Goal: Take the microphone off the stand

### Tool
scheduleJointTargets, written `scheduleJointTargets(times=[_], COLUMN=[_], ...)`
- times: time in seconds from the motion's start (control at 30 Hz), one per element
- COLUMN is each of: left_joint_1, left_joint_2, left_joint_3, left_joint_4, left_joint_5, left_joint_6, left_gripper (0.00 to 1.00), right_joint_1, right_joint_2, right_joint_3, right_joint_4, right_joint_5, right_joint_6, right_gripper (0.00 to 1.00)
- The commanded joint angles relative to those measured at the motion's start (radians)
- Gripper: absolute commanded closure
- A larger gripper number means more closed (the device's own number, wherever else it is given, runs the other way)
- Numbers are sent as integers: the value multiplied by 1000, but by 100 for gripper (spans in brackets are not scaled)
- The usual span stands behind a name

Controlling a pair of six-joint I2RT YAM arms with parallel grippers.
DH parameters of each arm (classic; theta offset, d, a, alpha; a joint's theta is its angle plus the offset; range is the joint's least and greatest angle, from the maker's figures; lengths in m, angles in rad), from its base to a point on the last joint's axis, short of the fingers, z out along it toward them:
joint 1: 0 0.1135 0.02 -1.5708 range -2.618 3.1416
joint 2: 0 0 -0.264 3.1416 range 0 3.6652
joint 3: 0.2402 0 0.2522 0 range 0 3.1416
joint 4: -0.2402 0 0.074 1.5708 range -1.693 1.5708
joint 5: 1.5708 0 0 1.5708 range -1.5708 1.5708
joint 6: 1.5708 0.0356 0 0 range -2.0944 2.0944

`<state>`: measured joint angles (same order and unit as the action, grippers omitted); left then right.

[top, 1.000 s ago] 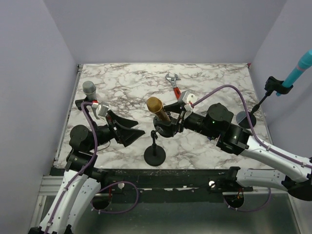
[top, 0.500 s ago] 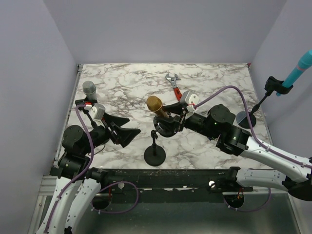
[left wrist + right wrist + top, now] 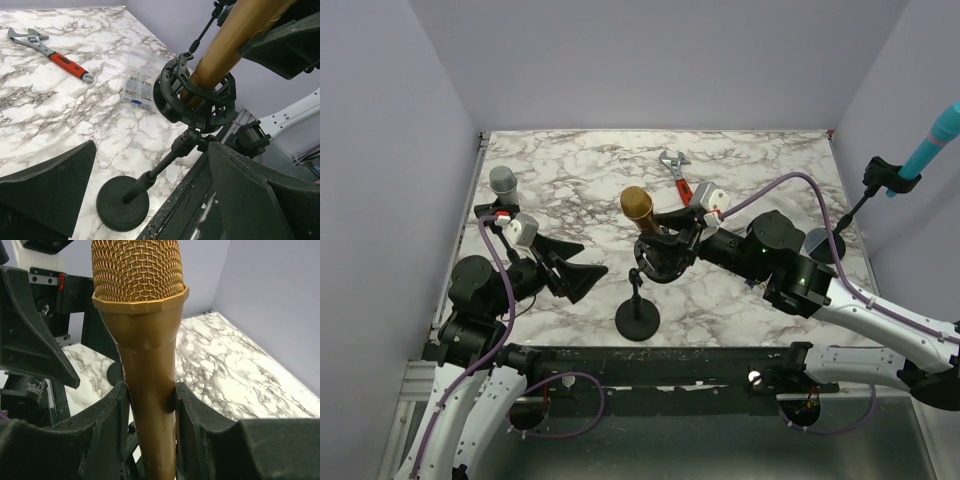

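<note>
The gold microphone (image 3: 636,203) slants up out of the black clip of its stand (image 3: 637,322) near the table's front edge. My right gripper (image 3: 665,237) is shut on the microphone's body just above the clip. In the right wrist view both pads press the gold microphone (image 3: 145,315) from either side, with the right gripper (image 3: 150,405) around it. My left gripper (image 3: 582,270) stands open to the left of the stand, touching nothing. In the left wrist view the left gripper (image 3: 150,172) frames the stand (image 3: 122,204), the clip (image 3: 192,97) and the microphone (image 3: 235,40).
A red-handled wrench (image 3: 678,177) lies behind the microphone. A grey microphone (image 3: 503,181) stands at the left edge. A teal microphone (image 3: 932,145) leans on a stand with its base (image 3: 823,243) at the right. A clear plastic box (image 3: 138,87) lies by the wrench.
My right gripper has closed onto the gold microphone, whose head has shifted slightly back. The left arm pulled back a little to the left and stays open.
</note>
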<state>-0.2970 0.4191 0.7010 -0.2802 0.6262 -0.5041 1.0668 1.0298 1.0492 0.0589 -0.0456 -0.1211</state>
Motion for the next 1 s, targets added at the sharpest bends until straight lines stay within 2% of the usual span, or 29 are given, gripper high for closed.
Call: scheduleJointTargets(times=[0.0,0.23,0.4,0.47,0.77,0.87,0.97], left_joint_1=[-4,-4,-4,-4,-4,-4,-4], left_joint_2=[8,10,10,12,50,88,150], left_joint_3=[46,58,73,87,194,255,347], left_joint_4=[-3,-13,-29,-40,-127,-167,-200], left_joint_5=[-2,-3,-17,-30,-141,-238,-333], left_joint_6=[25,35,52,64,162,165,153], left_gripper=[2,2,2,2,1,1,1], right_joint_1=[7,8,8,8,8,7,8], right_joint_2=[9,41,63,75,151,165,214], right_joint_3=[56,134,196,223,314,324,382], right_joint_4=[20,22,60,77,152,199,203], right_joint_5=[4,22,54,104,422,521,694], right_joint_6=[-9,-14,-17,-17,-28,-36,-55], right_gripper=[70,79,95,99,99,99,99])
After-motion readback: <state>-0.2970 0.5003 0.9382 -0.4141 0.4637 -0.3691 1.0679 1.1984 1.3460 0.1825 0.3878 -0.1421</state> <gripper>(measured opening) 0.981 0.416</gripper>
